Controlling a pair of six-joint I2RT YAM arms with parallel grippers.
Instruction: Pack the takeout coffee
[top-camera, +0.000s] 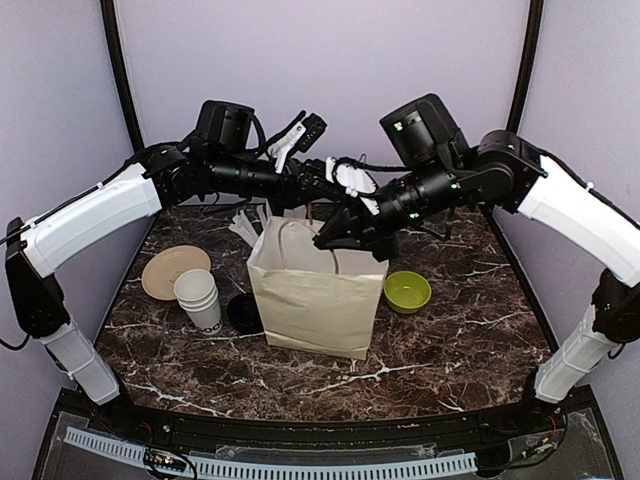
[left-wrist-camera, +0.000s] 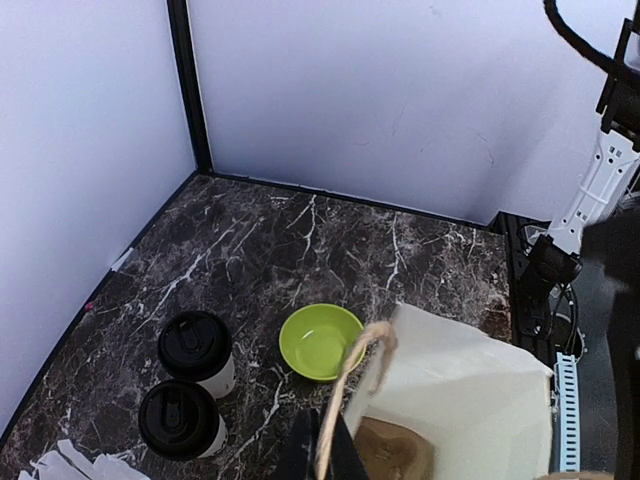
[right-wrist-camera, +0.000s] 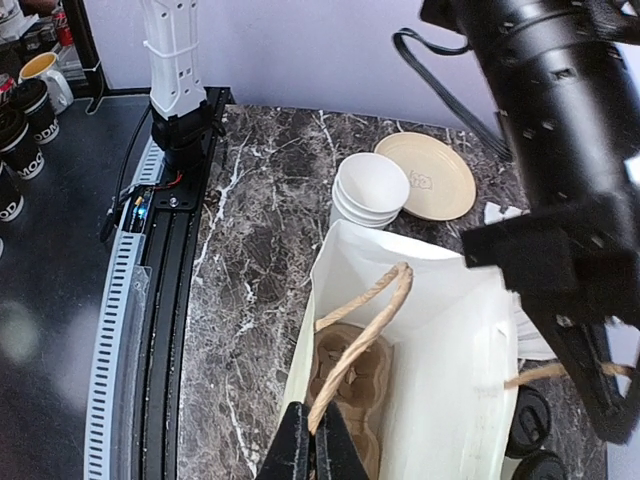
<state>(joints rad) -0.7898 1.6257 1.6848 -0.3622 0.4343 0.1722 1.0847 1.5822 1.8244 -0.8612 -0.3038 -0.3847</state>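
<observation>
- Tan plate (top-camera: 174, 270): one, at the left of the table, in full view.
- Stack of lidless white cups (top-camera: 197, 297): one stack just beside the plate. Three rims can be made out, but the exact count is unsure.
- Dark round thing (top-camera: 243, 312): one, between the stack and the bag. The bag's edge partly covers it, and I cannot tell whether it is a bare lid or a lidded cup.
- White paper scraps (left-wrist-camera: 65, 466): cut off by the frame's edge and too few show to count.
- Takeout coffee cups (left-wrist-camera: 195, 350): two, black-lidded, standing side by side on the marble behind the bag, on its far side. The bag hides them from the top camera, and their lettering cannot be read.
- Left gripper (left-wrist-camera: 322, 445): jaws pinched on a rope handle (left-wrist-camera: 358, 368). Only the fingertips show at the bottom edge.
- Paper bag (top-camera: 315, 305): one, upright at the centre, mouth pulled wide.
- Pulp cup carrier (right-wrist-camera: 350, 378): one, on the bag's floor. The bag walls partly hide it, so its wells cannot be counted.
- Right gripper (right-wrist-camera: 312, 440): jaws clamped on the second rope handle (right-wrist-camera: 372, 312).
- Green bowl (top-camera: 407, 290): one, right of the bag and apart from it.
</observation>
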